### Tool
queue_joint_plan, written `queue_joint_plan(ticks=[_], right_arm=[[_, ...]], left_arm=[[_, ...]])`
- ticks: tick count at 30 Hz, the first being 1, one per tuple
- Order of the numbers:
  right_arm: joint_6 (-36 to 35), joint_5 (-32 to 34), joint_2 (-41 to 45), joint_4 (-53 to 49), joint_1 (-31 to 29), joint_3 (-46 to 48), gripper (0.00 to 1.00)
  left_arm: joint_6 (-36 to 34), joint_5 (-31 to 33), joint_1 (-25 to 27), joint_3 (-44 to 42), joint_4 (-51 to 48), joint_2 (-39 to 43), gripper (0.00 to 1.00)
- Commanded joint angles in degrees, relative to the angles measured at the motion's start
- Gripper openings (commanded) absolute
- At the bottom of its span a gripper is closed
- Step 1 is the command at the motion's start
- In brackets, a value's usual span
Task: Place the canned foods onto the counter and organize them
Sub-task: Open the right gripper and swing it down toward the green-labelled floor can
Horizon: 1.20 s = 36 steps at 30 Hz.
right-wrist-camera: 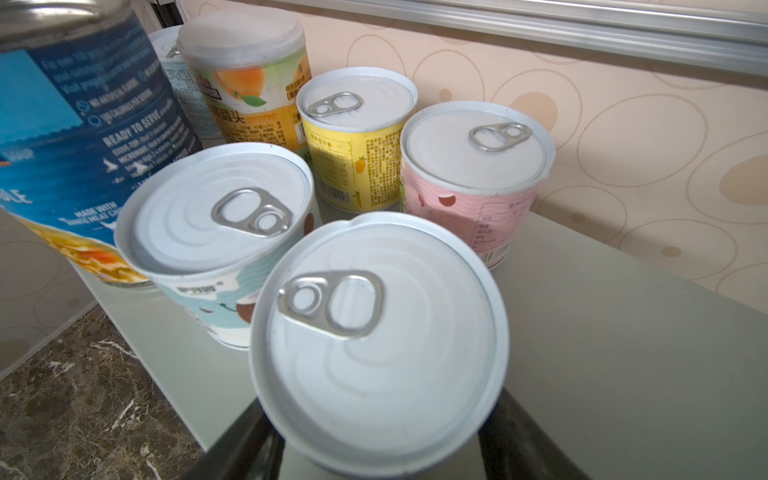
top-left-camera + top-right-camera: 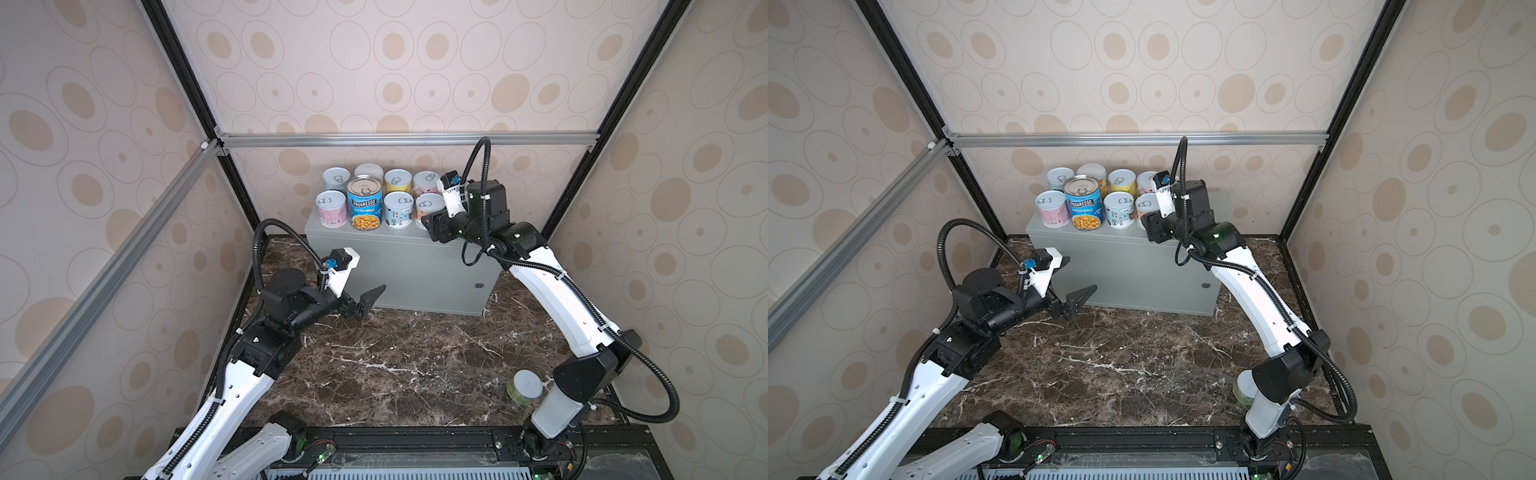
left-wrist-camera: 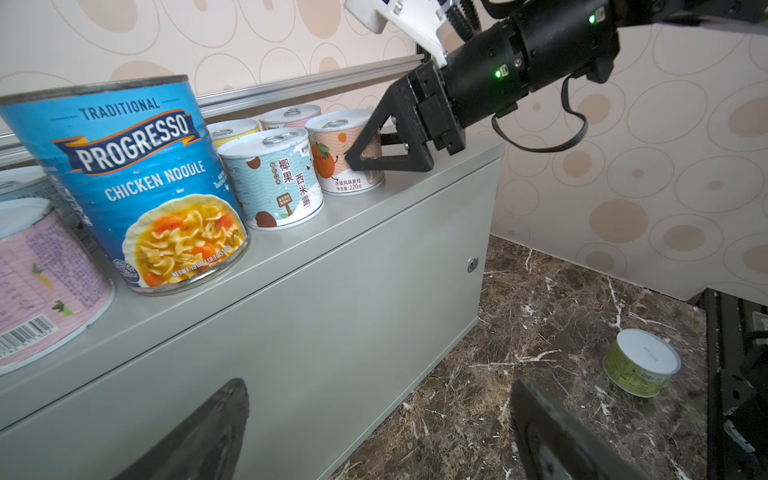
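The right end effector [image 3: 363,151] reached in from the right over the large plain grey rectangular metal box [image 2: 399,270]. Its two black fingers [image 3: 399,164] straddled a short can with an orange-fruit label and a pale ring-pull lid [image 1: 374,345], which stood at the right end of the near row. Whether the fingers pressed the can's wall or stood just clear of it could not be told from any view.

Seven more cans shared the box top, making two rows of four. Among them was the taller blue Progresso soup can [image 2: 365,203], second from the left in the near row. The ninth, a squat can with a green label and a plain white top [image 2: 524,386], sat on the dark brown marble table [image 2: 415,365] at the near right, just beside the foot of the right arm [image 2: 557,407]. The left end effector [image 2: 368,286] hung wide open and empty above the table, in front of the box's left part.

The green can would probably handle as stiff, smooth and moderately heavy (a full tin, by its look). It should not crush, but it could slip or twist in a shallow pinch. The best hold looked to be square across its side wall, though its short height left little room above the table.
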<state>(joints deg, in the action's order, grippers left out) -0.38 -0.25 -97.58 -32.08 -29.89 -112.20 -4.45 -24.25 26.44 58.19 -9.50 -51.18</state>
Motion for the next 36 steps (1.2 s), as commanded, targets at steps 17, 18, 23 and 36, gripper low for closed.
queue_joint_plan(ticks=[17, 18, 23, 36], right_arm=[[9.3, 17.3, 17.8, -17.7, -0.2, 6.4, 1.00], [10.7, 19.1, 19.6, -19.6, -0.2, 7.4, 1.00], [18.2, 29.8, 28.4, -28.5, -0.2, 13.7, 1.00], [49.2, 31.7, 41.5, -43.1, 5.3, 39.2, 1.00]], left_arm=[[-0.6, -2.4, 0.4, 1.0, 1.6, -0.3, 0.98], [-0.5, -2.4, 0.4, 0.8, 1.8, -0.3, 0.98], [1.0, -5.2, 0.5, -0.4, 3.4, -0.1, 0.98], [3.5, -7.7, 0.4, -3.5, 6.0, 1.7, 0.98]])
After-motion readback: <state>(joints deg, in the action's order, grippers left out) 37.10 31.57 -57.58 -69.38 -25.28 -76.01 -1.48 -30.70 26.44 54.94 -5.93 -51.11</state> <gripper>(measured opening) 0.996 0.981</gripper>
